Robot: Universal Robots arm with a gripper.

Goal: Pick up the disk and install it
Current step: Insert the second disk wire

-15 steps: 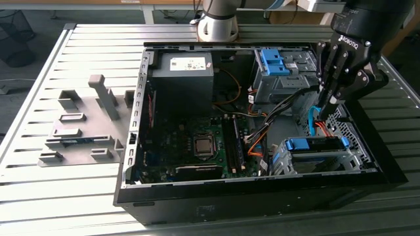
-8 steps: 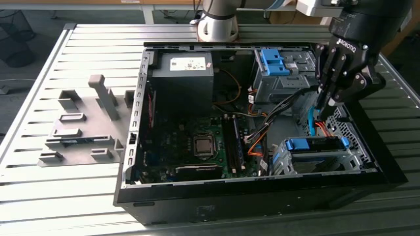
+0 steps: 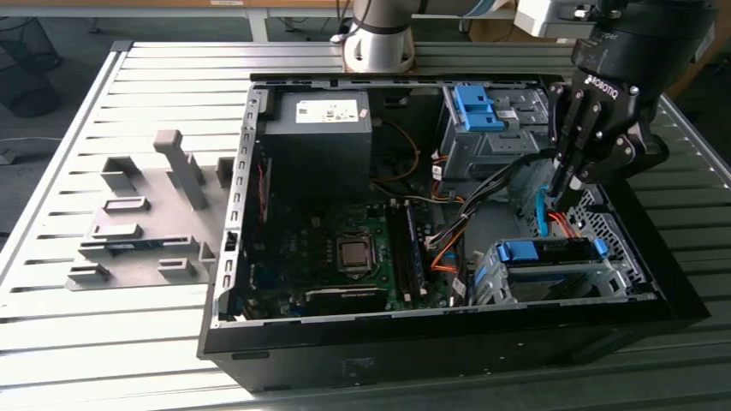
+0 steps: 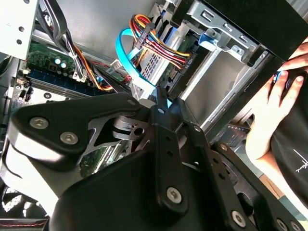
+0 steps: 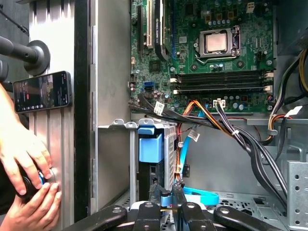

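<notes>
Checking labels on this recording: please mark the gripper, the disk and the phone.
gripper [image 3: 567, 190], exterior view, between its fingertips, inside the case.
disk [image 3: 550, 251], exterior view, on its blue frame, in the near drive cage.
phone [image 5: 42, 91], first wrist view, on its screen, lying on the table slats.

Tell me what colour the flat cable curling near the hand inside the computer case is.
Light blue. The flat cable shows best in the second wrist view, looping beside the multicoloured wire bundle.

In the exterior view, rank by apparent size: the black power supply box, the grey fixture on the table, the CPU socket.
Largest to smallest:
1. Grey fixture
2. Black power supply box, close to the fixture, so that order is unsure
3. CPU socket, clearly smallest
</notes>
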